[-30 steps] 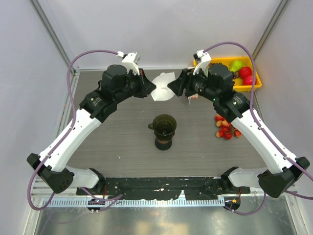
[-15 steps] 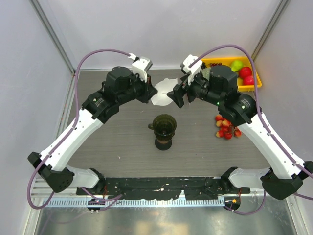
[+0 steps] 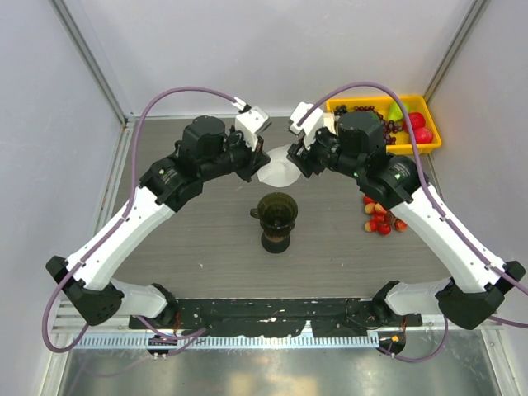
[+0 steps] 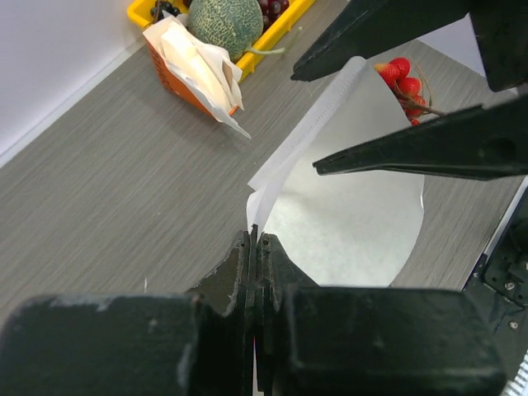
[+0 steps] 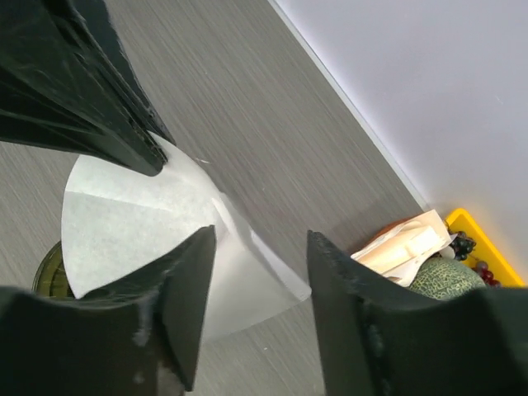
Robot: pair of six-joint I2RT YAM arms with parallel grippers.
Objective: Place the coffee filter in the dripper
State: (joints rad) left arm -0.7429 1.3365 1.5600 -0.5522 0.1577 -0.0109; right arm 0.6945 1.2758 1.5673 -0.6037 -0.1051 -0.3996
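The coffee filter [image 3: 277,172] is a thin white paper fan held in the air just behind the dripper [image 3: 277,211], a dark olive funnel cup standing upright mid-table. My left gripper [image 3: 258,162] is shut on the filter's pointed corner; the left wrist view shows the jaws [image 4: 254,238] pinching the paper [image 4: 355,206]. My right gripper [image 3: 295,158] is open, its fingers either side of the filter's opposite edge [image 5: 247,272] without closing on it. The dripper's rim [image 5: 45,266] peeks out under the paper in the right wrist view.
An orange-edged pack of white filters [image 4: 194,70] stands at the back right beside a yellow tray [image 3: 431,138] of fruit with a green melon [image 4: 227,21]. A bunch of small red fruits [image 3: 381,217] lies right of the dripper.
Both grippers have moved toward the table's middle and nearer each other. The filter has come closer to the dripper, and the right gripper's open fingers now straddle its edge.
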